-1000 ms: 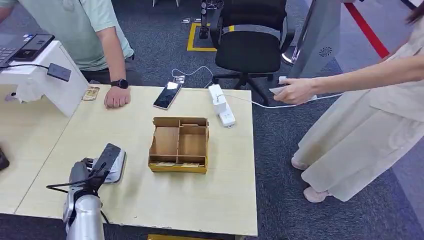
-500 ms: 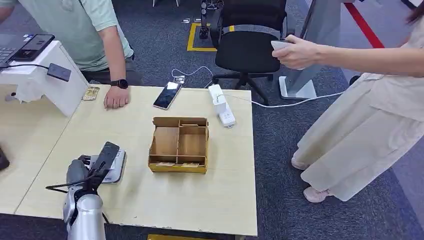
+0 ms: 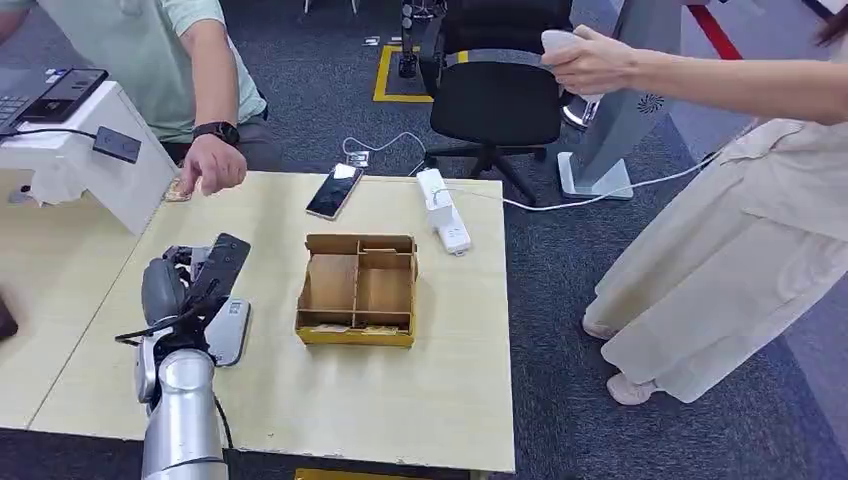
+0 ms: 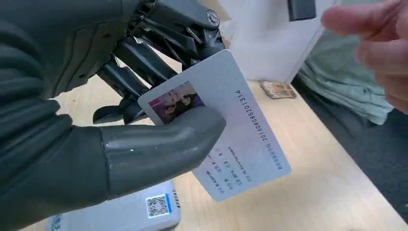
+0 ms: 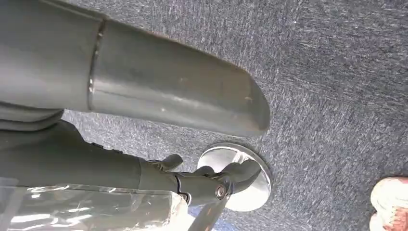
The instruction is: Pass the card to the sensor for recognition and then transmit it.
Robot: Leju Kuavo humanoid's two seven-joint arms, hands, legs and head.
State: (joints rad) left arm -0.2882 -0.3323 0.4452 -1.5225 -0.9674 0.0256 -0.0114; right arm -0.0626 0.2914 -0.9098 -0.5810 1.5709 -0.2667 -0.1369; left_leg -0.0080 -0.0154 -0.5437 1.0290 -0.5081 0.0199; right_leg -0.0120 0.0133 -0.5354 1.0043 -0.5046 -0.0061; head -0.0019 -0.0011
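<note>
Card [image 4: 226, 130] pinched between thumb and fingers of raised left hand [image 3: 185, 285], above grey sensor [image 3: 228, 330].

On the table [image 3: 420, 400], the sensor [image 3: 228, 332] lies left of the wooden organizer [image 3: 358, 289], a phone [image 3: 335, 190] behind.

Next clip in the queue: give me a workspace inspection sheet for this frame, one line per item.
Surface: light wooden table.
Job's things: card pinched in left hand, above the grey sensor.
Clutter: wooden organizer box, phone, power strip, white stand.
Hands: left hand holds the card; right hand hangs over carpet, thumb and fingers apart, nothing held.
Cables: white cord runs off the table to the floor.
Surroundings: seated person's hand raised; standing person's hand; office chair.
</note>
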